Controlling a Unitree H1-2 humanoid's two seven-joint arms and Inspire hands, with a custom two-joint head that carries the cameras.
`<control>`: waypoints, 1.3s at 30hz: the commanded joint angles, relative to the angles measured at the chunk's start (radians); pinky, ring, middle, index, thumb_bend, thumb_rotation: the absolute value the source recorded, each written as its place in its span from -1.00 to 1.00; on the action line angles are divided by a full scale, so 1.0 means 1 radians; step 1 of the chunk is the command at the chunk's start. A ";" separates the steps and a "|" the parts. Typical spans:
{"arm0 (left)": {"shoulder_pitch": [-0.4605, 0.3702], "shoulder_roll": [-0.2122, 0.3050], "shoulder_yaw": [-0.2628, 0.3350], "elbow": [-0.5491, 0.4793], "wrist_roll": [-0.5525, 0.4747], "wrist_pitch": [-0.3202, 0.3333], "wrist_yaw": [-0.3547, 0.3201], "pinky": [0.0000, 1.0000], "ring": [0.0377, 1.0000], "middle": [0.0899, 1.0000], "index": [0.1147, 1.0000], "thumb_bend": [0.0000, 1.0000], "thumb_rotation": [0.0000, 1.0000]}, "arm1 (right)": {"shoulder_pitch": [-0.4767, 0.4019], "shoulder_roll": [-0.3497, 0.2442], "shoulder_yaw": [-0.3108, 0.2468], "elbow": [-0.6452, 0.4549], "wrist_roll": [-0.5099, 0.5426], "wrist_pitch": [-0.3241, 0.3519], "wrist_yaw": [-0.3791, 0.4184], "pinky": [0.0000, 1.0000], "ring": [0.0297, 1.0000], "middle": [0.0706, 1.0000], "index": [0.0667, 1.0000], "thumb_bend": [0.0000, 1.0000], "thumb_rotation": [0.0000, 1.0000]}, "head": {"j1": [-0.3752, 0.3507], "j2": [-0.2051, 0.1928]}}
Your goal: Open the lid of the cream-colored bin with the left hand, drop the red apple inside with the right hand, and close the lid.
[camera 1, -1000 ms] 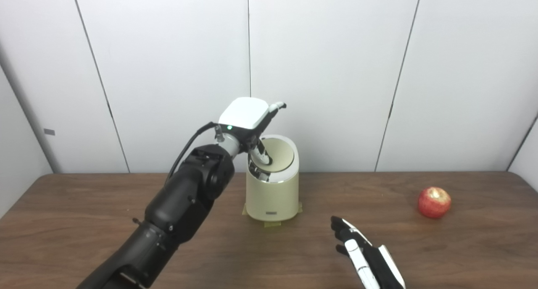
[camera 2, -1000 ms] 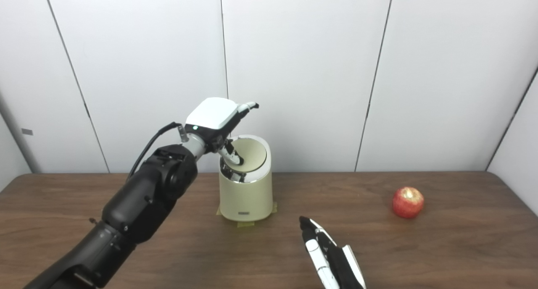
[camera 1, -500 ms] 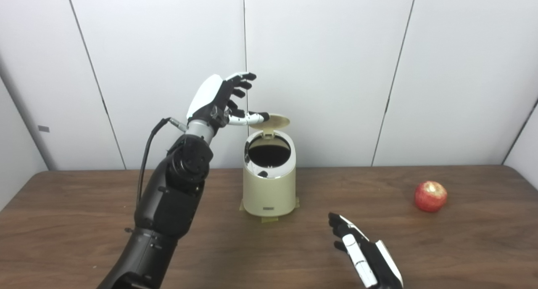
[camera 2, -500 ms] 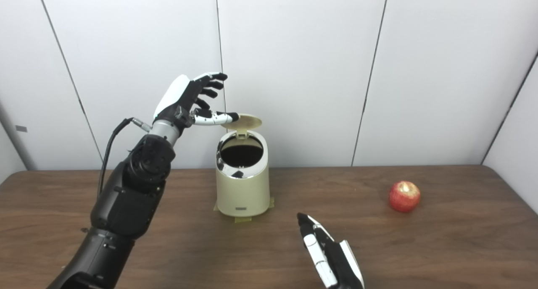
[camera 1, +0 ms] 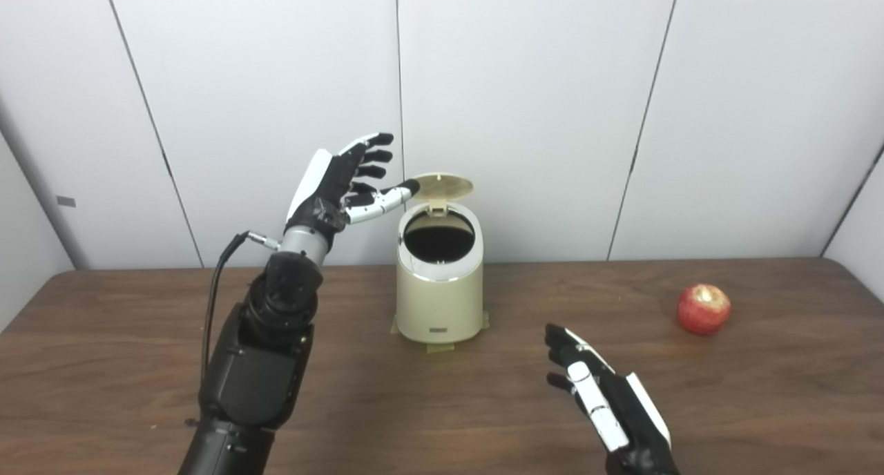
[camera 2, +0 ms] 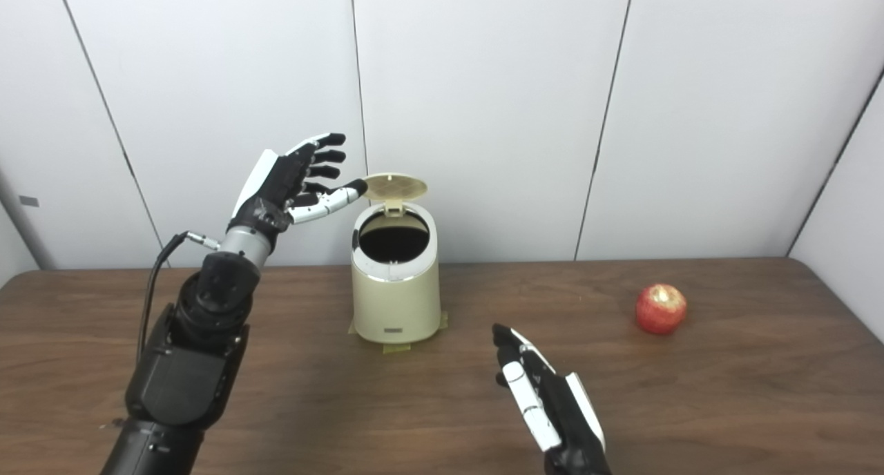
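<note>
Left eye view first: my left hand [camera 1: 338, 185] is raised at the height of the cream bin's [camera 1: 439, 302] top, just to its left, palm turned toward the bin, fingers spread apart and holding nothing. The thumb reaches toward the bin's lid [camera 1: 440, 184]; its tip sits at the lid's left edge, and I cannot tell whether it touches. My left forearm rises steeply from the bottom edge, with a black cable looping off the wrist.

Lid stands swung up on its hinge at the back of the bin, underside facing forward and down. Bin mouth is open and dark inside, ringed by a shiny rim. Bin stands upright on the brown table [camera 1: 138, 392], with bits of yellowish tape showing at its foot. A small dark label sits low on the bin's front; too small to read. No other writing legible.

My right hand [camera 1: 608, 406] hangs well above the table, in front of the bin and to its right, fingers stretched forward and slightly apart, empty. It is held clear of the wood.

Red apple [camera 1: 703, 309] sits on the table well to the right of the bin, apart from both hands, a pale patch on its top.
</note>
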 commanded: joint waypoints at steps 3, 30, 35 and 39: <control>0.003 0.003 -0.004 -0.081 0.006 -0.004 0.029 0.51 0.62 0.63 0.73 0.16 -0.11 | -0.074 -0.022 -0.047 -0.073 0.058 0.033 0.021 0.68 0.82 0.78 0.72 0.11 0.53 | -0.001 0.004; 0.370 -0.002 0.061 -0.373 -0.073 -0.020 0.061 0.71 0.70 0.66 0.69 -0.09 0.02 | -0.215 -0.308 -0.227 0.003 -0.360 0.035 0.174 0.72 0.85 0.85 0.71 0.68 -0.25 | -0.246 0.039; 0.401 0.005 0.078 -0.383 -0.091 -0.023 0.062 0.64 0.68 0.65 0.70 -0.19 -0.07 | -0.249 -0.365 -0.234 0.036 -0.420 0.034 0.204 0.70 0.85 0.83 0.69 0.68 -0.45 | -0.317 0.047; 0.424 0.016 0.091 -0.409 -0.102 0.000 0.048 0.75 0.73 0.67 0.71 -0.23 -0.13 | -0.266 -0.429 -0.219 0.073 -0.471 0.033 0.211 0.77 0.85 0.81 0.70 0.68 -0.49 | -0.346 0.051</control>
